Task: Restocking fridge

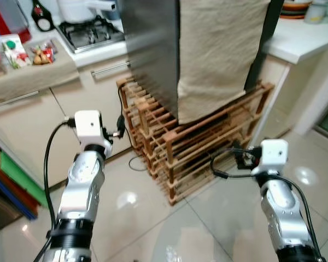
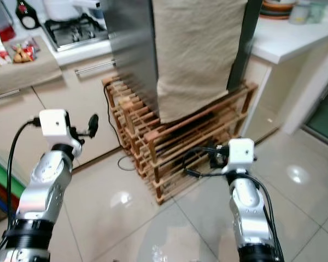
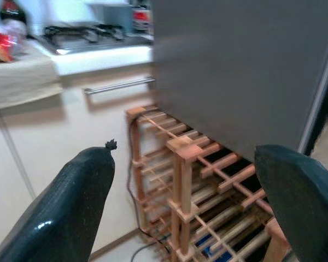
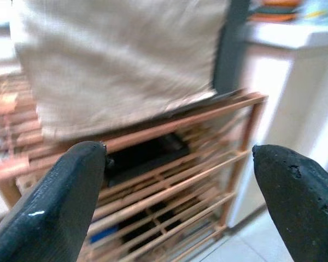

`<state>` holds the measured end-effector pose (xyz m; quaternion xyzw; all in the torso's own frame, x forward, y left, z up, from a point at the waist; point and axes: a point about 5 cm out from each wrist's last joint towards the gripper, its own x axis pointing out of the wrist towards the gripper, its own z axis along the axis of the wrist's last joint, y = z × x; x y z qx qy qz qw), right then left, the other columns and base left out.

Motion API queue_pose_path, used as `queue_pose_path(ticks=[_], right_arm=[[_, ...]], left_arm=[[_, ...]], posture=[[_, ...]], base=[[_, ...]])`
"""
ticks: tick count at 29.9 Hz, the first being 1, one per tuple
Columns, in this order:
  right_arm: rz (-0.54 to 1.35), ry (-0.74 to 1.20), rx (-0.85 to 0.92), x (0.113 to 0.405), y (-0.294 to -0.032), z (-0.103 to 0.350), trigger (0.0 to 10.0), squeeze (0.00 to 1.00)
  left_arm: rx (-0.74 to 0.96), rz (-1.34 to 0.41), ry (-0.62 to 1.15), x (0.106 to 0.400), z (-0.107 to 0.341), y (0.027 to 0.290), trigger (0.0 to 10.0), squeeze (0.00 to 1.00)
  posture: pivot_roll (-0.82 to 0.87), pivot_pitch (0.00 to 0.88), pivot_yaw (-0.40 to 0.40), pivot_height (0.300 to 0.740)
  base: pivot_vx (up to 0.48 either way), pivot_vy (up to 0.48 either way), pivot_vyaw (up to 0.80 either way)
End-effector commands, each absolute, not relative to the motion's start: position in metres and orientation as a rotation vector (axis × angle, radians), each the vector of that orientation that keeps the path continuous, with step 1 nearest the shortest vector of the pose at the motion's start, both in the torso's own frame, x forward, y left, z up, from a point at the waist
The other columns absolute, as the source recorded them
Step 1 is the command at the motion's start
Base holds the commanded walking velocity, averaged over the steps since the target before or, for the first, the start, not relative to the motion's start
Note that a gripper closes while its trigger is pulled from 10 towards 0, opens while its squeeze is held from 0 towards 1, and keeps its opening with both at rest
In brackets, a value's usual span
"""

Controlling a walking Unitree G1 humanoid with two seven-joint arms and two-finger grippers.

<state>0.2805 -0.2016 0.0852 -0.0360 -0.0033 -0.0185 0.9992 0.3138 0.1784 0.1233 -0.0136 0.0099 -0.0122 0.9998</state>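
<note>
The fridge was seen straight ahead, a grey box with a beige cloth draped down its front, standing on a slatted wooden rack against the kitchen cabinets. Both arms were raised toward it with nothing carried. The left gripper was spread wide, fingers framing the rack's near corner post; the right gripper was equally spread, aimed at the rack's front rails below the cloth's hem. No stock was held, so the restock itself was judged not yet begun; the packets on the counter at far left may have been the goods, though that could not be confirmed. Main risk: no door handle or edge could be made out, probably hidden by the cloth, so a reach for the door could snag the fabric instead. A second risk was the cable trailing on the tiles by the rack's foot, which could be caught during an approach. A finger could also be jammed between the rack's slats if either arm was driven low.
</note>
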Motion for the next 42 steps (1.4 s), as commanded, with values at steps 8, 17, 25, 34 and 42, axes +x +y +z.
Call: queue_pose_path(ticks=[8, 17, 25, 34, 42], right_arm=[[-0.117, -0.095, -0.046, 0.282, -0.209, 0.105, 10.0, 0.0], [-0.101, -0.073, -0.036, 0.287, -0.204, 0.105, 10.0, 0.0], [-0.1, -0.079, -0.029, 0.286, -0.203, 0.106, 10.0, 0.0], [-0.054, -0.094, -0.036, 0.29, -0.193, 0.107, 10.0, 0.0], [-0.032, -0.085, -0.052, 0.29, -0.19, 0.106, 10.0, 0.0]], left_arm=[[-0.077, -0.093, 0.026, 0.313, 0.124, 0.168, 10.0, 0.0], [-0.146, -0.136, -0.045, 0.316, 0.137, 0.157, 10.0, 0.0], [-0.104, -0.116, -0.038, 0.32, 0.137, 0.163, 10.0, 0.0], [-0.047, -0.099, -0.043, 0.325, 0.139, 0.167, 10.0, 0.0], [-0.07, -0.092, -0.063, 0.324, 0.139, 0.171, 10.0, 0.0]], posture=[[-0.09, 0.0, 0.069, 0.74], [-0.1, 0.0, 0.067, 0.74], [-0.1, 0.0, 0.073, 0.74], [-0.1, 0.0, 0.077, 0.74], [-0.1, 0.0, 0.073, 0.74]], base=[[0.0, 0.0, -0.74], [0.0, 0.0, -0.74], [0.0, 0.0, -0.74], [0.0, 0.0, -0.66], [0.162, 0.0, 0.0]])
